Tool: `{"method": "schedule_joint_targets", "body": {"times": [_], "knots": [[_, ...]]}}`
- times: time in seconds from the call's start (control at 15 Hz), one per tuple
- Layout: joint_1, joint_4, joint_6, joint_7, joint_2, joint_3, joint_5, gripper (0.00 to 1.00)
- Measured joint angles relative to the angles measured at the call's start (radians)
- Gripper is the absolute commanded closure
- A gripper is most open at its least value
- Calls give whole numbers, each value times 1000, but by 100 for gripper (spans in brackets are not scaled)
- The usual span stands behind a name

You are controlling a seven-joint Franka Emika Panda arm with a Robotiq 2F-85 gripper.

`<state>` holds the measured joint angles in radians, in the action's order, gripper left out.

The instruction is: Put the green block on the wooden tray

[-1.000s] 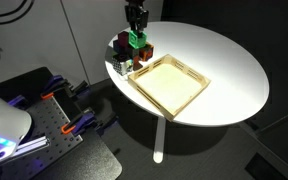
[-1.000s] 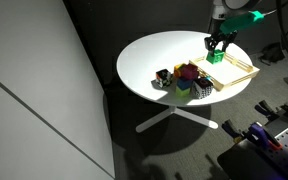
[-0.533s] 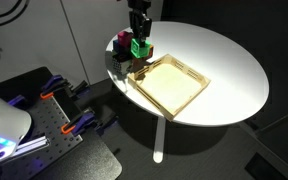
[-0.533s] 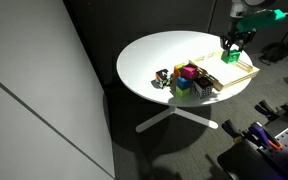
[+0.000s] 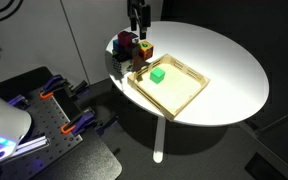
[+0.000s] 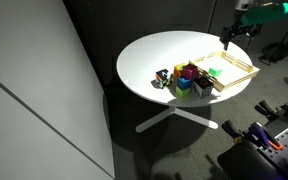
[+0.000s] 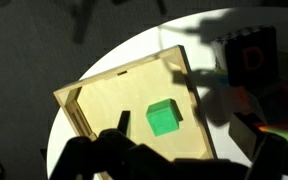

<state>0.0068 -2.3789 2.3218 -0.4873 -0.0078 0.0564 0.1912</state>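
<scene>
The robot's arm (image 6: 242, 6) was pale at its wrist, with a bright green patch (image 6: 266, 11) at 1 o'clock in an exterior view. The jaws beneath it were black and slender. In an exterior view the arm (image 5: 136, 12) read as a black, blocky shape at 12 o'clock. The wrist view showed the jaws as blurred black silhouettes along 6 o'clock.
</scene>
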Motion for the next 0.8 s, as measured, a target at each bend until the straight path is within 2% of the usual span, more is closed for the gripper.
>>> {"method": "schedule_joint_targets", "body": {"times": [0.2,0.47,0.8], "knots": [[11,-8,-21,0,-66,-42,-46,0],[39,-8,-118,13,-165,-95,-168,0],[52,-5,-202,21,-240,-124,-258,0]]}}
